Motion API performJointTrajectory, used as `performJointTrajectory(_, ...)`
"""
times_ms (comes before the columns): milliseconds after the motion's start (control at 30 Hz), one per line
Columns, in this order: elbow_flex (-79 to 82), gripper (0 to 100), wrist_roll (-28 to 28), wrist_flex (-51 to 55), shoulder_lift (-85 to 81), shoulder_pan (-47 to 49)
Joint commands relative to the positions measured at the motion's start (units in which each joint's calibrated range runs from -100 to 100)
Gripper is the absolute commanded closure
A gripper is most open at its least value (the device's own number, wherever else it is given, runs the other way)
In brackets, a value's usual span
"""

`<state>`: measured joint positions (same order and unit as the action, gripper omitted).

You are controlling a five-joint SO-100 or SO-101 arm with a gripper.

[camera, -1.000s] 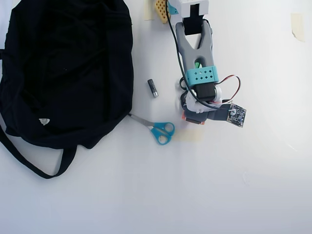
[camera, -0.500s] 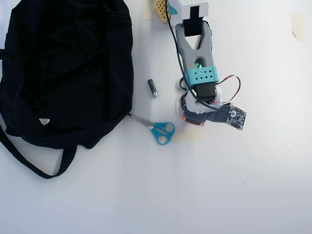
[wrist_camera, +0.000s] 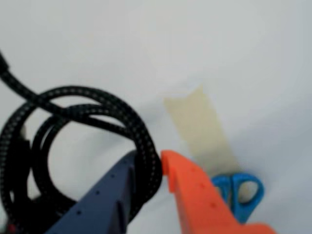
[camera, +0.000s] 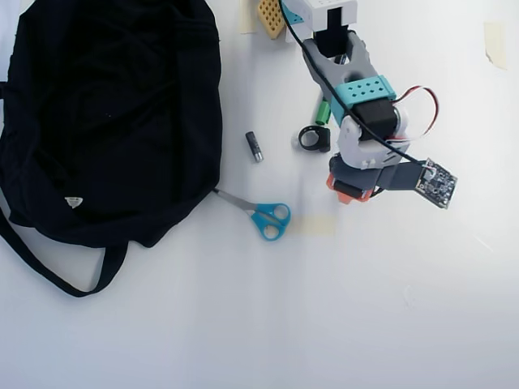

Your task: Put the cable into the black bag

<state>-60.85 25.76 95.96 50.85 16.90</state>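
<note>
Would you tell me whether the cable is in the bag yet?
Not yet. In the wrist view the cable lies coiled between the gripper's fingers, over the white table; the bag sits apart overhead.

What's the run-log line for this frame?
phase: grasp | tool: jaws closed on cable strand, wrist view | cable: held above table, not in black bag | scissors: beside bag

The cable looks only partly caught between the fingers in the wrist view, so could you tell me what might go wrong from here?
1. The gripper pinches just one edge of the coiled cable; loose loops may dangle, unwind or slip out.
2. The black bag lies beyond the scissors and a small dark cylinder; hanging loops might drag them.
3. The bag looks floppy; its opening is unclear.
</note>
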Motion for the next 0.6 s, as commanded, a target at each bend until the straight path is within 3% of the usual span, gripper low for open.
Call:
performJointTrajectory(0, -5.28, 98, -3.11, 1.37, -1.56, 2.25)
performJointTrajectory(267, -7.08, 98, -13.18, 1.37, -1.56, 3.89)
performJointTrajectory(567, -10.94, 98, -16.53, 1.37, -1.64, 3.89)
